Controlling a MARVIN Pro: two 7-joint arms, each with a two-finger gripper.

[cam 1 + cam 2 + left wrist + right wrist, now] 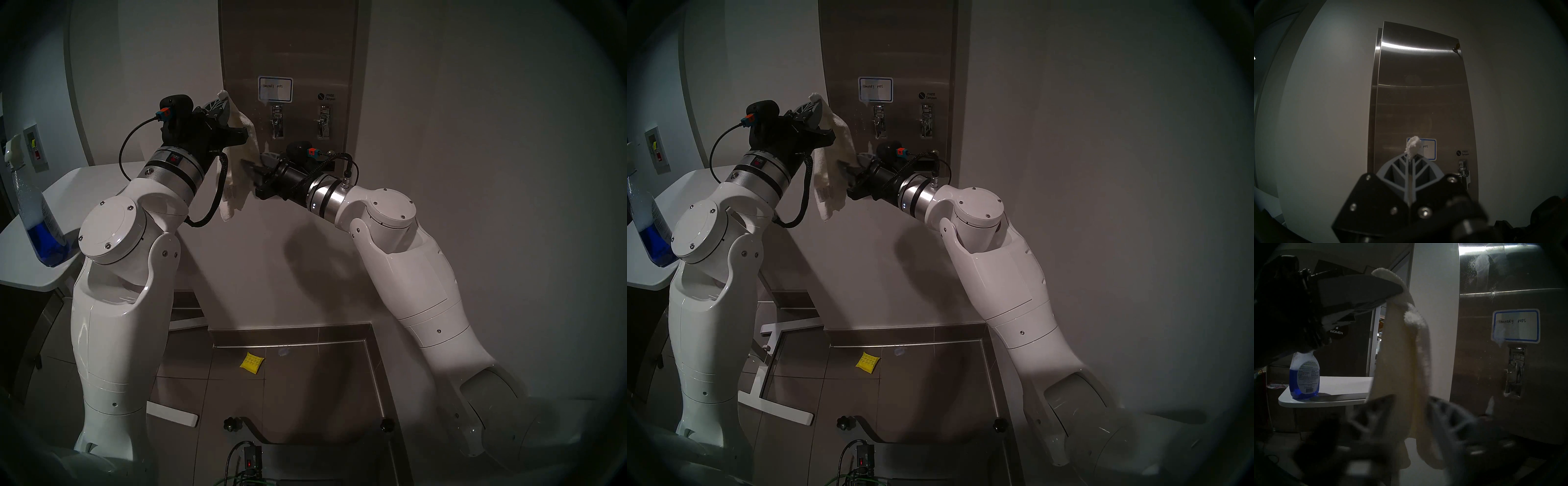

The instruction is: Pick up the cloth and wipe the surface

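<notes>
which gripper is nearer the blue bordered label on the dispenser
Left. The left gripper, shut on the cloth, sits just left of the label at its height. The right gripper is lower, below the levers.

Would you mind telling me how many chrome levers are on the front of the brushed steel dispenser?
2. The left chrome lever sits directly below the blue-bordered white label; the right chrome lever sits below the "FREE Tampon" marking. Both are on the brushed steel dispenser.
</notes>
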